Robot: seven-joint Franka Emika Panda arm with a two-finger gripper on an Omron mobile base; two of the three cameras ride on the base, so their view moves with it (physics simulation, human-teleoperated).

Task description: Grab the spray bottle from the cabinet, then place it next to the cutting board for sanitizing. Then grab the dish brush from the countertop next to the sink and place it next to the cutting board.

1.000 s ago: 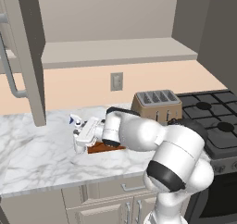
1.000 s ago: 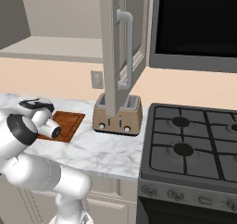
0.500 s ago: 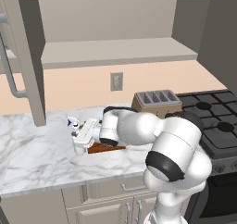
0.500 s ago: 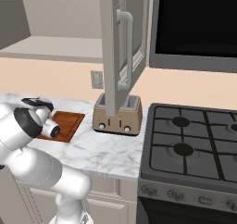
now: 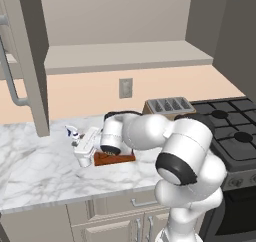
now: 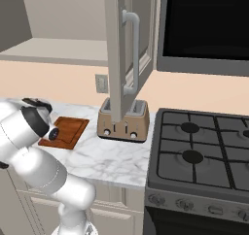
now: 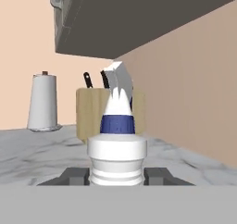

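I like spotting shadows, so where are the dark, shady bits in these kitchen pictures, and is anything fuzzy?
In the left base view, soft shade lies under the arm beside the cutting board. In the right base view, the black panel over the stove is darkest. In the hand view, the spray bottle between the claw tips looks a bit soft up close, and the cabinet underside is dim.

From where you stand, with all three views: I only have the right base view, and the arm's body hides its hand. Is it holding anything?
Observer: Yes, the gripper is shut on the spray bottle.
Operator: Where is the bottle relative to the cutting board?
Observer: In the left base view it is at the cutting board's left end, low over the countertop.
Operator: Anything beyond it?
Observer: A knife block and paper towel roll.
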